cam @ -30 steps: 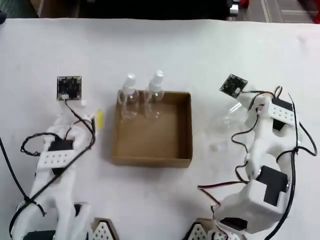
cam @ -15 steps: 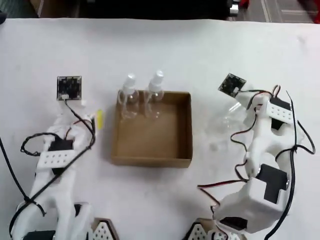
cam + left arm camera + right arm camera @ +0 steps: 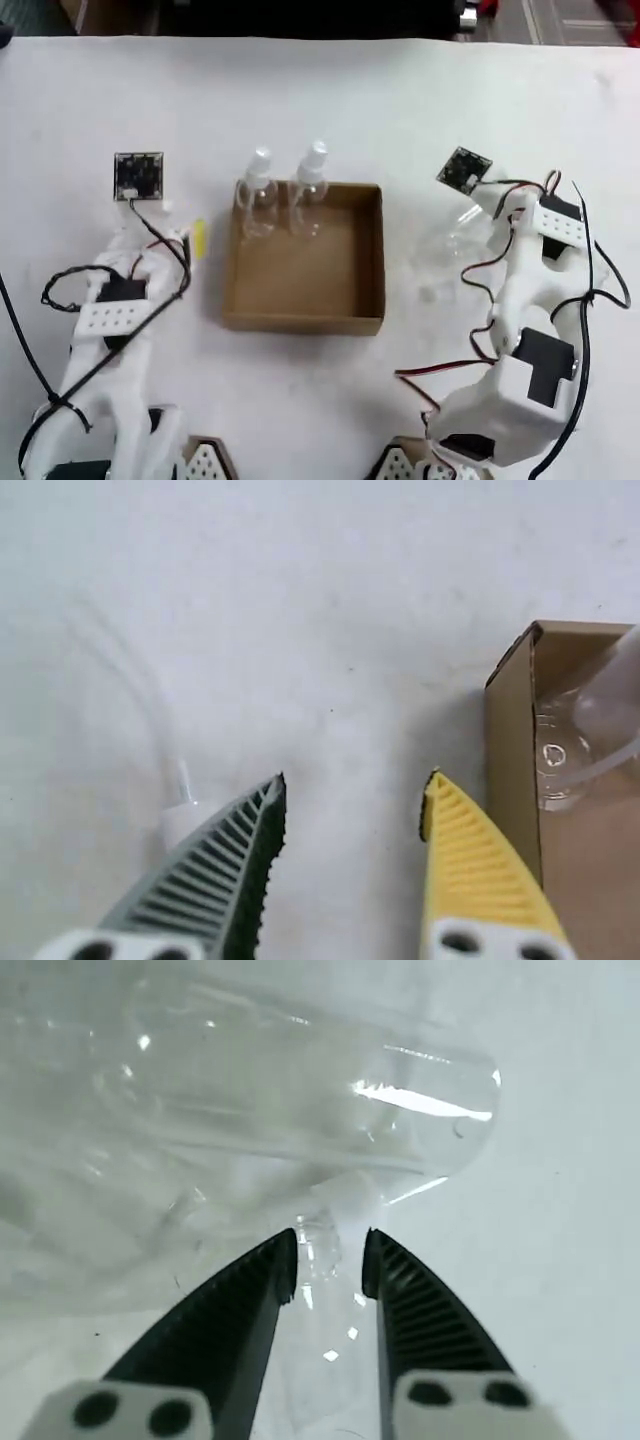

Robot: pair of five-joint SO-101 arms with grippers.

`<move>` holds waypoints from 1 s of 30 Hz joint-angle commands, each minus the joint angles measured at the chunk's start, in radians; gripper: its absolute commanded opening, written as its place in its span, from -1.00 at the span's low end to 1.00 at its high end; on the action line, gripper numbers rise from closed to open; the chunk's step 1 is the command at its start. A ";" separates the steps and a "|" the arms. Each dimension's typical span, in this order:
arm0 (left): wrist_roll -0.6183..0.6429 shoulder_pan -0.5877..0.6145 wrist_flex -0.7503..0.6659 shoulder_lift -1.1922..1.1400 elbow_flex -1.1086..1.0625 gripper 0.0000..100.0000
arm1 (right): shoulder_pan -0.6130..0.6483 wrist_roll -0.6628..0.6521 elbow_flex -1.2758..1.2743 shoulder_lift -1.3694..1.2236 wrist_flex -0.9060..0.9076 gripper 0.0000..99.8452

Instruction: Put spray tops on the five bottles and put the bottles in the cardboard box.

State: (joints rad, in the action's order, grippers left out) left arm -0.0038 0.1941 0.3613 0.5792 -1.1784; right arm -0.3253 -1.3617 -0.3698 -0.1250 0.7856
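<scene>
One spray top (image 3: pixel 181 818) beside left claw (image 3: pixel 350 788)

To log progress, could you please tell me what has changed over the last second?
The right arm shifted slightly forward by the clear plastic bottles. The left arm, brown cardboard box and its two capped bottles stayed put.

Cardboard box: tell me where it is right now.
In the high view the cardboard box sits at the middle of the table, with two spray-topped bottles standing inside along its far wall, toward the left.
</scene>
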 commanded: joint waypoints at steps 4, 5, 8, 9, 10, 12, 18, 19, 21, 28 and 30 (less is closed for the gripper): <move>-0.012 0.007 -0.025 -0.001 0.061 -0.58 | 0.007 -0.012 0.003 -0.001 0.001 -0.96; -0.014 0.007 -0.025 -0.001 0.061 -0.58 | 0.007 -0.012 0.003 -0.001 0.001 -0.98; -0.014 0.007 -0.025 -0.001 0.061 -0.58 | 0.007 -0.012 0.003 -0.001 -0.004 -0.94; -0.014 0.007 -0.025 -0.001 0.061 -0.58 | 0.007 -0.012 0.006 0.001 -0.005 -0.94; -0.014 0.007 -0.025 -0.001 0.061 -0.58 | 0.007 -0.011 0.008 0.004 -0.005 -0.96; -0.014 0.007 -0.025 -0.001 0.061 -0.58 | 0.007 -0.011 0.009 0.013 0.001 -0.97; -0.014 0.007 -0.025 -0.001 0.061 -0.58 | 0.001 0.020 0.009 0.157 0.038 -0.97; -0.014 0.007 -0.025 -0.001 0.061 -0.58 | 0.001 0.046 0.011 0.196 0.045 -0.97; -0.014 0.007 -0.025 -0.001 0.061 -0.58 | -0.002 0.103 0.011 0.275 0.050 -0.97; -0.014 0.010 -0.025 -0.001 0.061 -0.58 | -0.038 0.172 0.002 0.440 0.054 -0.97; -0.014 0.010 -0.023 -0.001 0.061 -0.58 | -0.050 0.172 0.002 0.438 0.074 -0.97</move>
State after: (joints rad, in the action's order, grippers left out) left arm -0.0038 0.1941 0.3613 0.5792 -1.1784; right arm -0.3452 -1.2052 -0.3744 0.2585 0.8316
